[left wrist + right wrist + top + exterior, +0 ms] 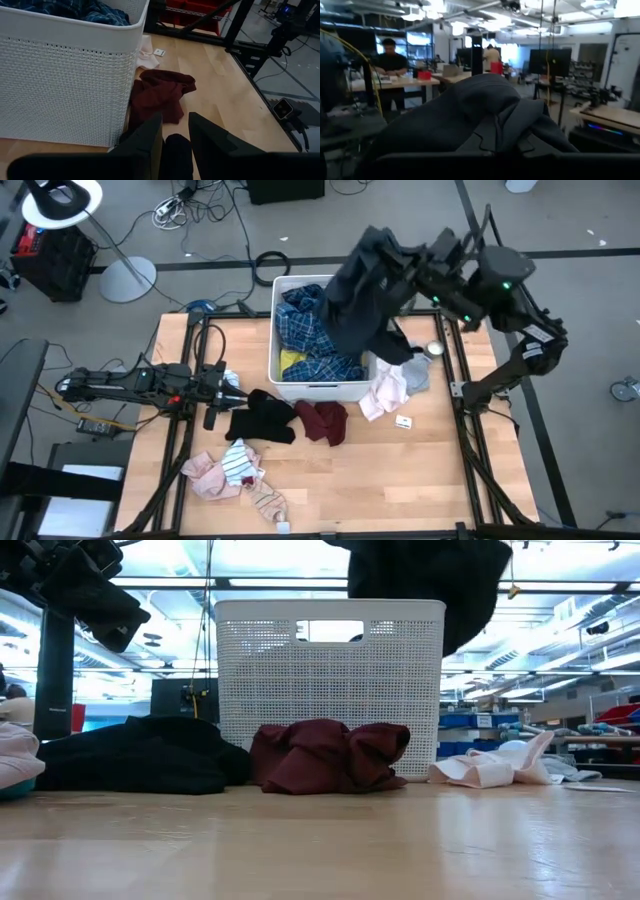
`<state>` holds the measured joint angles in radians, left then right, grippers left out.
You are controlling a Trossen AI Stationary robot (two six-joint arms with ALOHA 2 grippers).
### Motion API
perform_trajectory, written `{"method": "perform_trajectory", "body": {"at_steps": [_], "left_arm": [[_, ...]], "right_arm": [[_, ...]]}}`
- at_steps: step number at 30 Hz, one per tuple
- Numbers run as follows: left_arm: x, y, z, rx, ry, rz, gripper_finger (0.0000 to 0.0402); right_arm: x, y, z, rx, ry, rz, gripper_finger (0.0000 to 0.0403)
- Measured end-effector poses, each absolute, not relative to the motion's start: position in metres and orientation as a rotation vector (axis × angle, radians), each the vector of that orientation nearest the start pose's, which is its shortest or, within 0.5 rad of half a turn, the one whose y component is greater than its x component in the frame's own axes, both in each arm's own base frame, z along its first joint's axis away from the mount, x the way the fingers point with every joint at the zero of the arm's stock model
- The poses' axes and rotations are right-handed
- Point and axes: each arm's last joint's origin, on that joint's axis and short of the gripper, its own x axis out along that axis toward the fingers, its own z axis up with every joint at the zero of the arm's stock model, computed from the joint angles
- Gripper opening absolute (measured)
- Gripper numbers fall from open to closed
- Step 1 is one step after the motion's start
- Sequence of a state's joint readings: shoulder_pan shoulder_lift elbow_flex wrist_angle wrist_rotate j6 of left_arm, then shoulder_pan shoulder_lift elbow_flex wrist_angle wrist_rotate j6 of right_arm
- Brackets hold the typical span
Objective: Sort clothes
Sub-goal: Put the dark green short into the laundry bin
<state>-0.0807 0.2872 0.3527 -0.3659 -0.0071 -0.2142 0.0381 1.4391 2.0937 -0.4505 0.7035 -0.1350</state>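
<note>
**Wooden desk, dark garment lifted high over the basket**

Wooden planks on your desk [420, 470] carry the white slotted basket [318, 388] at the back, with the blue plaid shirt [305, 330] and a yellow piece [292, 361] lying inside it. Your right tool [400, 275] is clamped on a large dark garment [360, 295], which hangs above the basket's right side. It drapes in heavy folds, so judge it soft, limp and bulky: it will swing and trail, and a pinch on one bunched fold may slip.

Your left tool [238, 395] hovers above the desk's left, its fingers [150, 137] a little apart over the black garment [262, 420], with black cloth showing between them. They do not grip it.

Just beside that lies the maroon piece [322, 420], crumpled and light. Take it at a raised ridge. Pale pink and white pieces [388, 392] sit at the basket's right corner, and pink and striped small items [228, 470] near the front left.
</note>
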Motion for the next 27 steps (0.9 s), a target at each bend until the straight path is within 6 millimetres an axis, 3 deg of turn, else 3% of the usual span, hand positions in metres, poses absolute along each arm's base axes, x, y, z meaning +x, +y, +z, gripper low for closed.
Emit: {"method": "perform_trajectory", "body": {"at_steps": [8, 17, 22, 27], "left_arm": [[0.099, -0.008, 0.225, -0.199, 0.316, -0.04, 0.0102], [0.099, -0.008, 0.225, -0.199, 0.314, -0.04, 0.0102], [0.099, -0.008, 0.225, -0.199, 0.315, -0.04, 0.0102], [0.099, -0.008, 0.225, -0.199, 0.313, -0.04, 0.0102]], "right_arm": [[0.253, -0.045, 0.583, -0.071, -0.273, -0.587, 0.0003], [0.273, -0.066, 0.586, -0.107, -0.412, -0.49, 0.0003], [0.283, -0.072, 0.567, -0.086, -0.228, -0.503, 0.0003], [0.311, -0.081, 0.521, -0.014, 0.105, -0.567, 0.0004]]}}
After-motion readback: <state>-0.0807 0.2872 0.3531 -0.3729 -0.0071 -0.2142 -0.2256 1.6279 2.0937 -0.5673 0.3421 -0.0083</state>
